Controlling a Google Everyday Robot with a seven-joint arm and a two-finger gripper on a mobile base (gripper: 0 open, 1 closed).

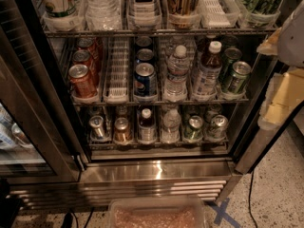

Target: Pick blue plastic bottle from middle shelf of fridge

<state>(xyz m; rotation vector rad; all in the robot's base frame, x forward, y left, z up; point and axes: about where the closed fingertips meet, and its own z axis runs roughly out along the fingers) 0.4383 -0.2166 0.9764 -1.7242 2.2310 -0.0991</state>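
The gripper (280,96) is at the right edge. Below it lies a speckled grey floor (280,189), with a blue tape cross (222,213) and a thin black cable (250,198) to its lower left. Light is dim.

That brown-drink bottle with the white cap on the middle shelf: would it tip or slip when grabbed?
The bottle looks nearly full, so probably heavyish. Taller than the green cans beside it, it may tip if nudged high. The gripper is at the right edge, away from it.

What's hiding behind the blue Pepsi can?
Two more cans line up behind the blue metal Pepsi can; their lower halves are covered. The robot's gripper sits at the right edge, outside the steel fridge.
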